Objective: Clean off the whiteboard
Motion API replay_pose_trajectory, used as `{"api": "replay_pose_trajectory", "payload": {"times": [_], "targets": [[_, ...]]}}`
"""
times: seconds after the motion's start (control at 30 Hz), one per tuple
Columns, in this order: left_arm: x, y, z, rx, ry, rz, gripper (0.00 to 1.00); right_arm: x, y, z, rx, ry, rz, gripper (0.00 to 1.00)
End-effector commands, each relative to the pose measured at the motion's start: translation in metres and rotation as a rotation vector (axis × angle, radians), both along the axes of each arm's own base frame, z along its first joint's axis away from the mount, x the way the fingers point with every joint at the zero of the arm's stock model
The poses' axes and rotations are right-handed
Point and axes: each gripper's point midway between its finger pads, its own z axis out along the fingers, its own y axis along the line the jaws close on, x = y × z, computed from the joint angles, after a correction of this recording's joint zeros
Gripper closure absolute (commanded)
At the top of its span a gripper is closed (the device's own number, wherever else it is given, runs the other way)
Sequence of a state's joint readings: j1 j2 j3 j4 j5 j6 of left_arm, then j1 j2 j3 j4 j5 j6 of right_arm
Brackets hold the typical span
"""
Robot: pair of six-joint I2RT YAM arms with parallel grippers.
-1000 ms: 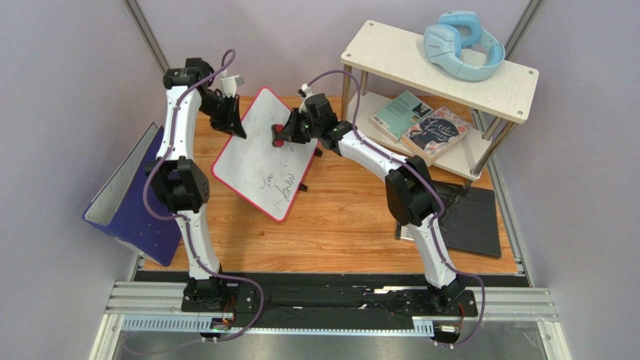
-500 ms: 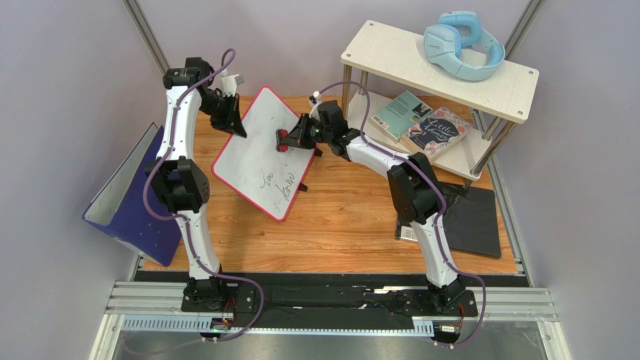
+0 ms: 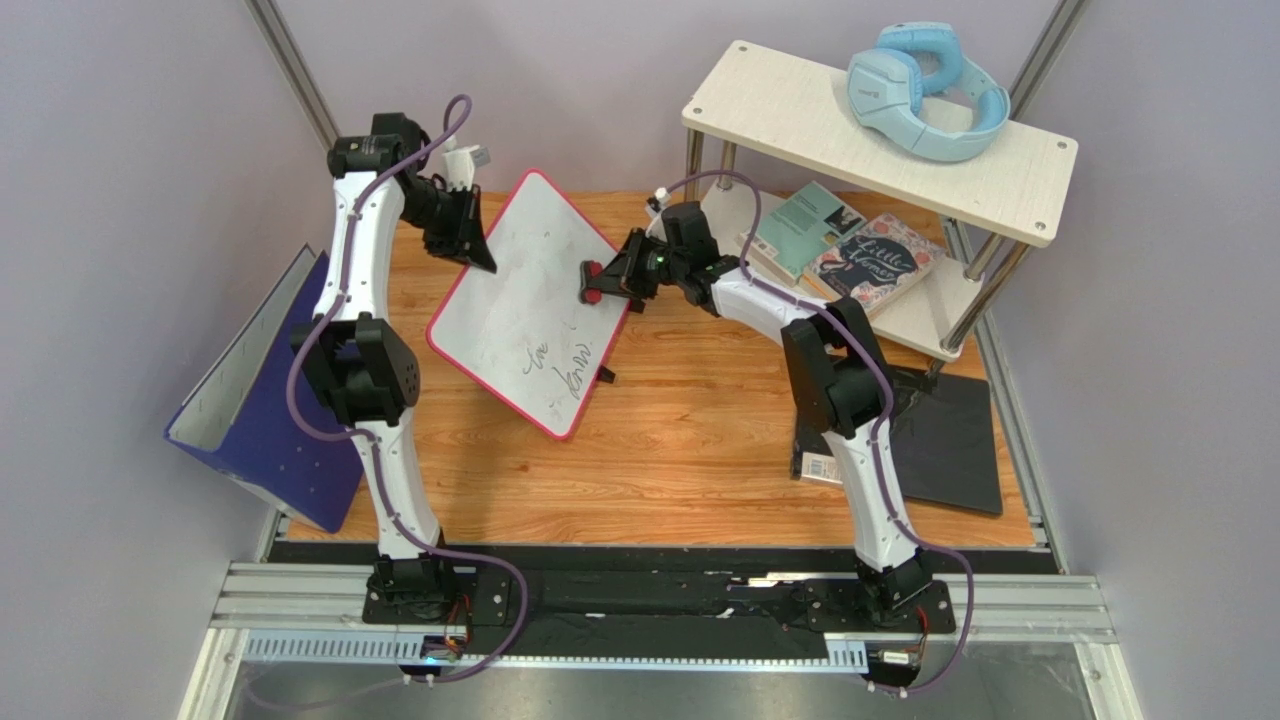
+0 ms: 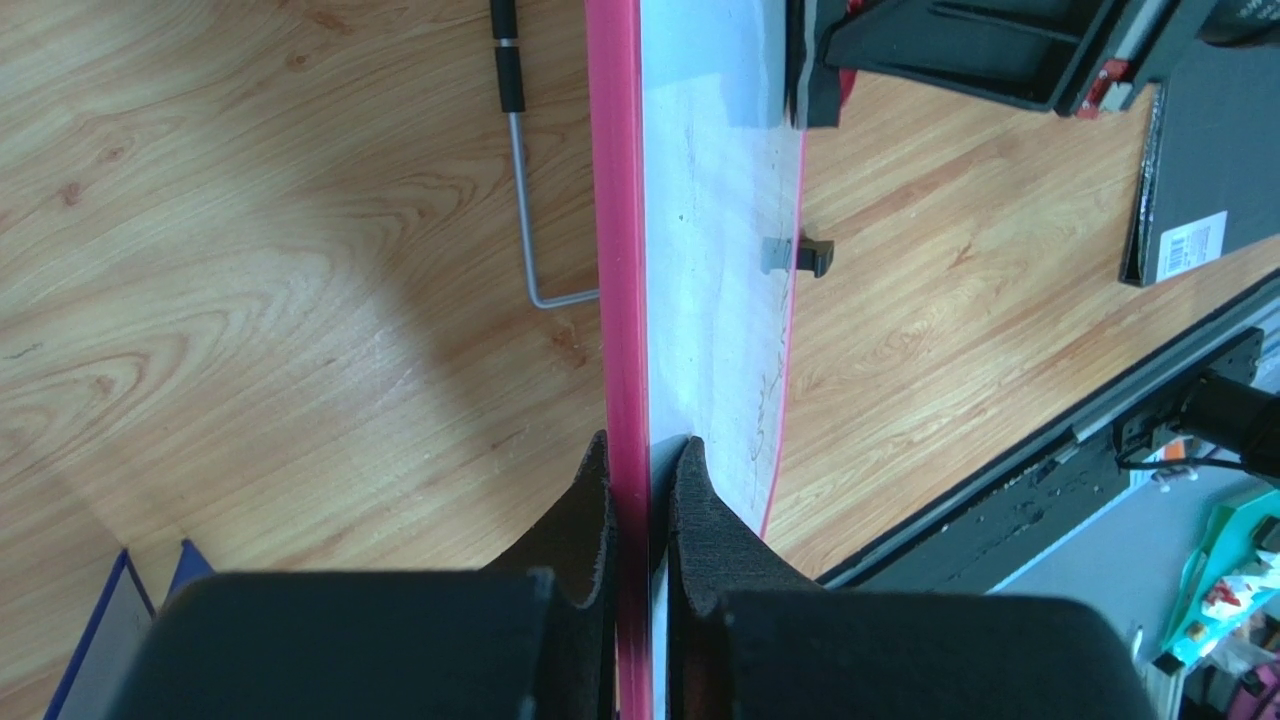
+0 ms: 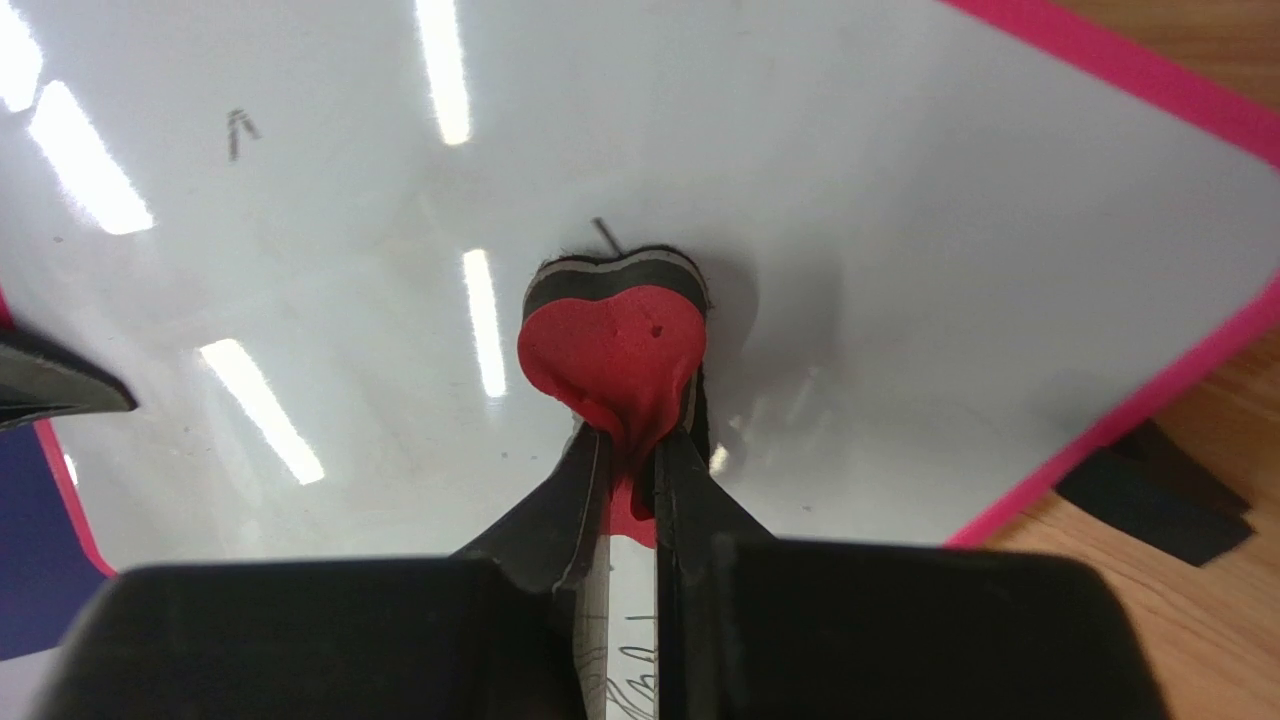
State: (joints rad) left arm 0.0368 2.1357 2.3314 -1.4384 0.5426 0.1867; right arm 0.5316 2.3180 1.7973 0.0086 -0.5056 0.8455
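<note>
The whiteboard point(image 3: 511, 293), white with a pink border, is held tilted above the wooden table. My left gripper point(image 3: 480, 261) is shut on its upper left edge; the left wrist view shows the pink rim point(image 4: 616, 225) pinched between the pads point(image 4: 643, 450). My right gripper point(image 3: 616, 279) is shut on a red heart-shaped eraser point(image 3: 597, 282) with a dark felt face, pressed flat on the board near its right edge. In the right wrist view the eraser point(image 5: 613, 338) sits on the glossy board point(image 5: 902, 180). Handwriting point(image 3: 550, 365) shows on the board's lower part.
A two-level shelf point(image 3: 812, 105) stands at the back right, with blue headphones point(image 3: 924, 87) on top and books point(image 3: 849, 248) below. A black mat point(image 3: 939, 435) lies right of the right arm. A blue-purple folder point(image 3: 263, 405) leans at the left edge.
My right gripper has slid the eraser rightwards across the board, from its middle towards the right edge. The left gripper keeps its hold on the board.
</note>
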Motion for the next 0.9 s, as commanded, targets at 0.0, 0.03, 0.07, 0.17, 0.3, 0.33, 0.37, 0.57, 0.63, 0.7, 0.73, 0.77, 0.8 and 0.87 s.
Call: {"api": "replay_pose_trajectory", "payload": {"times": [0.0,0.03,0.07,0.17,0.3,0.33,0.37,0.57,0.63,0.7,0.73,0.77,0.8,0.87], "targets": [[0.028,-0.006,0.018,0.153,-0.244,-0.147,1.00,-0.022,-0.045,-0.138,-0.299,0.254,-0.119,1.00],[0.028,-0.006,0.019,0.150,-0.244,-0.148,1.00,-0.022,-0.044,-0.138,-0.300,0.253,-0.113,1.00],[0.028,-0.007,0.019,0.149,-0.245,-0.151,1.00,-0.022,-0.043,-0.137,-0.297,0.248,-0.104,1.00],[0.027,-0.007,0.020,0.149,-0.247,-0.150,1.00,-0.027,-0.035,-0.140,-0.304,0.255,-0.063,1.00],[0.025,-0.006,0.020,0.153,-0.244,-0.151,1.00,-0.041,-0.021,-0.137,-0.286,0.253,0.018,1.00],[0.025,-0.007,0.020,0.149,-0.244,-0.154,1.00,-0.042,-0.020,-0.137,-0.288,0.252,0.027,1.00],[0.025,-0.007,0.020,0.146,-0.242,-0.156,1.00,-0.043,-0.018,-0.137,-0.285,0.257,0.030,1.00],[0.023,-0.007,0.019,0.154,-0.243,-0.164,1.00,-0.022,0.000,-0.099,-0.197,0.186,0.052,1.00],[0.022,-0.007,0.018,0.152,-0.241,-0.167,1.00,-0.017,0.006,-0.083,-0.178,0.158,0.060,1.00],[0.021,-0.007,0.019,0.151,-0.241,-0.169,1.00,-0.007,0.010,-0.063,-0.159,0.111,0.060,1.00],[0.020,-0.007,0.018,0.150,-0.237,-0.170,1.00,-0.004,0.013,-0.056,-0.152,0.095,0.061,1.00],[0.020,-0.007,0.018,0.149,-0.238,-0.172,1.00,0.002,0.016,-0.044,-0.137,0.066,0.060,1.00],[0.020,-0.008,0.018,0.146,-0.239,-0.174,1.00,0.005,0.017,-0.043,-0.137,0.061,0.059,1.00],[0.019,-0.007,0.019,0.148,-0.239,-0.175,1.00,0.009,0.019,-0.039,-0.134,0.053,0.056,1.00]]}}
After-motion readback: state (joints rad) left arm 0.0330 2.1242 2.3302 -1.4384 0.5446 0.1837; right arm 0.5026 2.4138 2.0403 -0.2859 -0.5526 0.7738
